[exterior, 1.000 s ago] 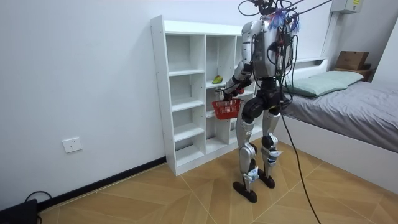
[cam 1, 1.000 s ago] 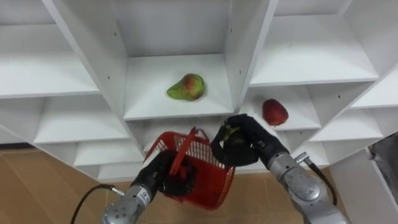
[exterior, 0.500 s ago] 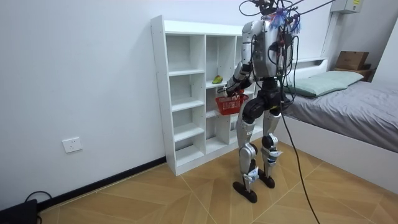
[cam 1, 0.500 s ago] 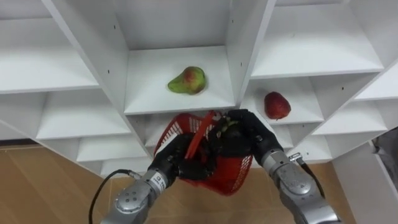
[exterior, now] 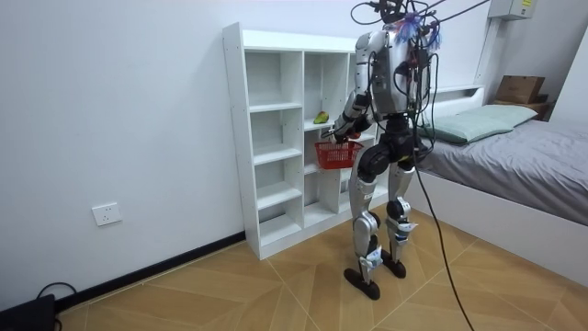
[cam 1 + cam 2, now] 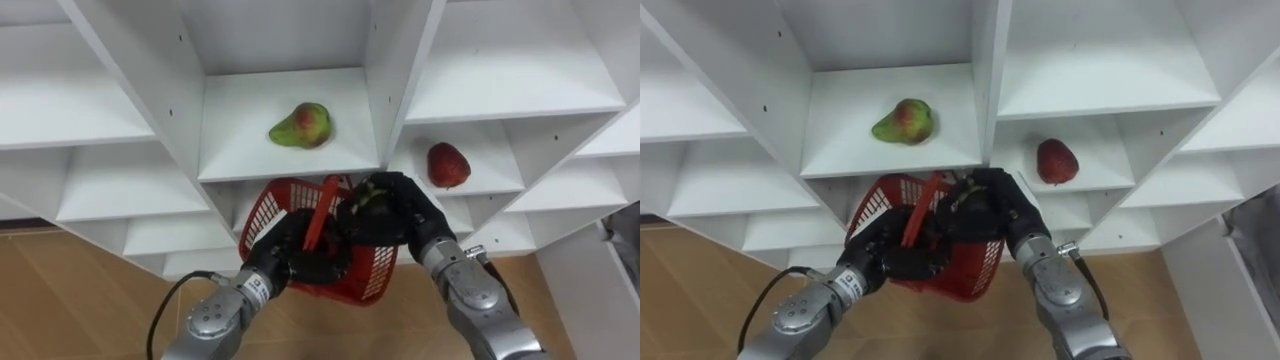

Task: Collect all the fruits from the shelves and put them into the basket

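2 forearms were silver-grey metal cylinders, each ending in a black hand: left hand [image 6: 295, 258], right hand [image 6: 392, 215]. 1 small white printed label sat at the left wrist, and a black cable looped off that forearm toward 7 o'clock. In the room view: grey torso and legs, black hips, multicoloured wiring bundled at 12 o'clock.

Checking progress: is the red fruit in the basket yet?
Out: the red fruit lies on a shelf, apart from the basket.
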Robot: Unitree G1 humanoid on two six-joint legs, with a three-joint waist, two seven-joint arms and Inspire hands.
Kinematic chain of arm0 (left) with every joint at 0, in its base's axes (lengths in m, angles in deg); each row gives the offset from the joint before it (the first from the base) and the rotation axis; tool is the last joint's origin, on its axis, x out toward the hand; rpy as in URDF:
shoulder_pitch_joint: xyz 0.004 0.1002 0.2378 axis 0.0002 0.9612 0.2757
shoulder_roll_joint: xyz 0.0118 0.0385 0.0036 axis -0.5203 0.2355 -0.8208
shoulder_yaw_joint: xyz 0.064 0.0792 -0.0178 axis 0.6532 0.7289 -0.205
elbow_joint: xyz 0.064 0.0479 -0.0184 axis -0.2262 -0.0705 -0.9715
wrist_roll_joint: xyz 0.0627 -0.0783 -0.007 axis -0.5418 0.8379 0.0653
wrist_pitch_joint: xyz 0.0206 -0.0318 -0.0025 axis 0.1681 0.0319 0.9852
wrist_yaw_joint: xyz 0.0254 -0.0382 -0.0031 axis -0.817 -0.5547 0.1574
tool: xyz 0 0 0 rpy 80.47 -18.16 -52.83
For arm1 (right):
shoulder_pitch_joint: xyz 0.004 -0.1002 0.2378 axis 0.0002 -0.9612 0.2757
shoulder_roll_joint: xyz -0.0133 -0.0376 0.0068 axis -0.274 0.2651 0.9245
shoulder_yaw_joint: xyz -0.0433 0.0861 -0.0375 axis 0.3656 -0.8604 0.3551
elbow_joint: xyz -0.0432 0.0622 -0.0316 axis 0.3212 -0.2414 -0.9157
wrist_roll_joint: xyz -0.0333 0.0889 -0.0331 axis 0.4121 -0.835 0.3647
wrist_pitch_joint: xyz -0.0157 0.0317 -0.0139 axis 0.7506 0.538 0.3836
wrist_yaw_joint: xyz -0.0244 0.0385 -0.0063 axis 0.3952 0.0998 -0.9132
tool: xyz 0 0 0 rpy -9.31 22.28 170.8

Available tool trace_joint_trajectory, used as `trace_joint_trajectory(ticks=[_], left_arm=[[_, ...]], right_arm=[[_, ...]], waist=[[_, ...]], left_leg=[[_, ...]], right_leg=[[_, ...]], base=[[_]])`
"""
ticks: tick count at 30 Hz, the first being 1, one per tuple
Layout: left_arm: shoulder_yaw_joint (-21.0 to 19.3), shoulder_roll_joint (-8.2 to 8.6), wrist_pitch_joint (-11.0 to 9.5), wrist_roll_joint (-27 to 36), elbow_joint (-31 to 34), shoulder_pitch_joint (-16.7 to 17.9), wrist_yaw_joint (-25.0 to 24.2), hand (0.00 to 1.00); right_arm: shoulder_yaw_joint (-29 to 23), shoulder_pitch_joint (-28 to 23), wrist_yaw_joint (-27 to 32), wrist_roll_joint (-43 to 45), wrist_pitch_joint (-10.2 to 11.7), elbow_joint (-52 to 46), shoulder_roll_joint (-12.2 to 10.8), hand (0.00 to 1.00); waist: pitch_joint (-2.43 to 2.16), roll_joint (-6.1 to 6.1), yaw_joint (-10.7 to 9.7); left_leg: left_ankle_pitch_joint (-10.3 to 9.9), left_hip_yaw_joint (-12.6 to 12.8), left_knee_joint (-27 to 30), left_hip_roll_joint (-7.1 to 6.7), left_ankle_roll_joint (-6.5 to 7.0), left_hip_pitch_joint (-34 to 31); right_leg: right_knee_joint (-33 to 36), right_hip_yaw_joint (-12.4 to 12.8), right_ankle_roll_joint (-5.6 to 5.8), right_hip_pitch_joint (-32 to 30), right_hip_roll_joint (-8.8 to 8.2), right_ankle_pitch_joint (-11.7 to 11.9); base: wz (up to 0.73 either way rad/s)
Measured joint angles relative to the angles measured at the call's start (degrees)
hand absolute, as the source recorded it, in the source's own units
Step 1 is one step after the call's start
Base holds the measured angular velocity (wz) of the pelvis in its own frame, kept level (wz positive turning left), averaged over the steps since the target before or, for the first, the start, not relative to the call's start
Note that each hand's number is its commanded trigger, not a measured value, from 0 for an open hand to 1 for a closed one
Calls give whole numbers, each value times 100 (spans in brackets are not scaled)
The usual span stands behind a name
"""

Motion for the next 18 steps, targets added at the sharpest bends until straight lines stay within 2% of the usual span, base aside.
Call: trace_joint_trajectory(ticks=[10, 14, 18], left_arm=[[51, -1, -1, -4, 15, 0, 0, 100], [-2, -40, 0, -68, 168, 0, 0, 100], [-57, -42, 1, -69, 201, 1, 0, 100]], right_arm=[[115, 5, 140, 8, 44, 18, 46, 0], [141, 7, 113, 18, 231, 21, 57, 0], [151, 7, 101, 16, 281, 36, 50, 0]], waist=[[0, 0, 5], [-2, 2, 38], [-3, 4, 45]], left_leg=[[0, 1, 37, 2, 0, -21], [0, 4, 148, 8, 0, -175], [0, 4, 149, 10, 0, -201]], right_leg=[[12, -3, 0, -7, 2, 0], [56, 0, -7, -135, 5, 4], [68, 0, -8, -168, 8, 5]], base=[[0], [0], [0]])
